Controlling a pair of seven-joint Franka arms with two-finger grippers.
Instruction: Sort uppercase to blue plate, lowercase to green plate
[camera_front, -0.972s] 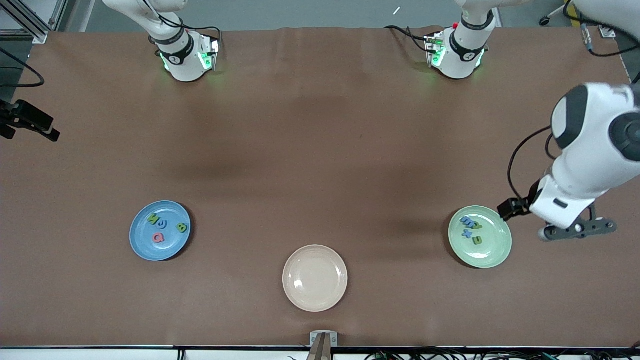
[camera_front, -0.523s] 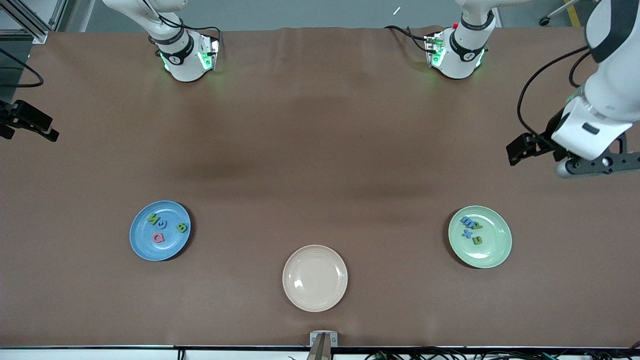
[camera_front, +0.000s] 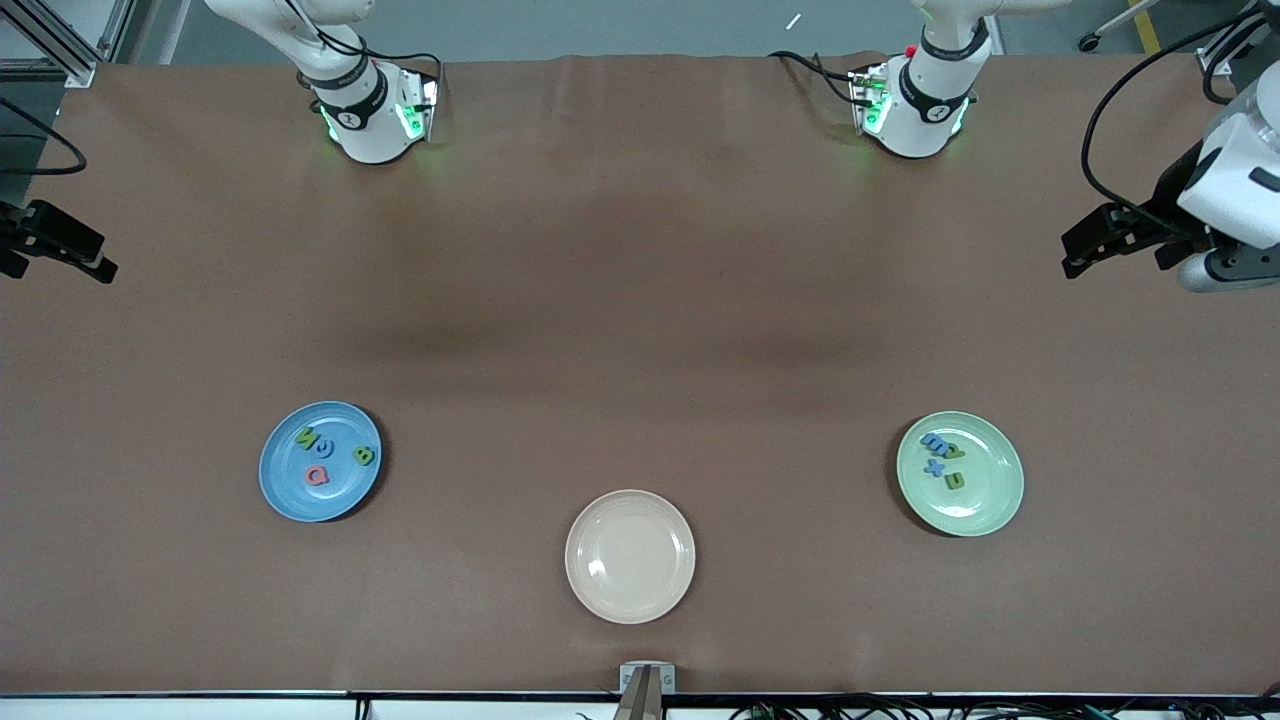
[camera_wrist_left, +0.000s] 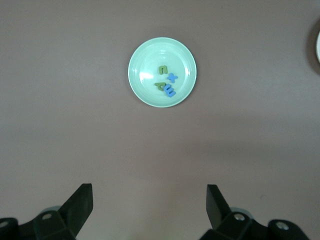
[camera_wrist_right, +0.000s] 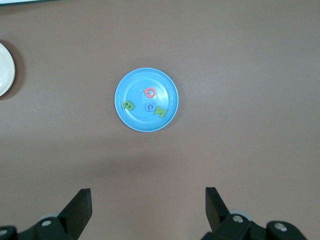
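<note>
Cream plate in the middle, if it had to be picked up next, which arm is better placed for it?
Neither clearly. The cream plate sits midway between the blue plate and green plate. The left gripper and right gripper are both open, raised, and looking down at their own plates.

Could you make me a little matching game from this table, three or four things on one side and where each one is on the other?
Things:
1. pink-red G
2. blue m
3. cream plate
4. left gripper

Places or states:
a. on the green plate
b. bare, nearest the front camera
c. on the blue plate
d. open, holding nothing, over the table at the left arm's end

Pairs: 1-c, 2-a, 3-b, 4-d
</note>
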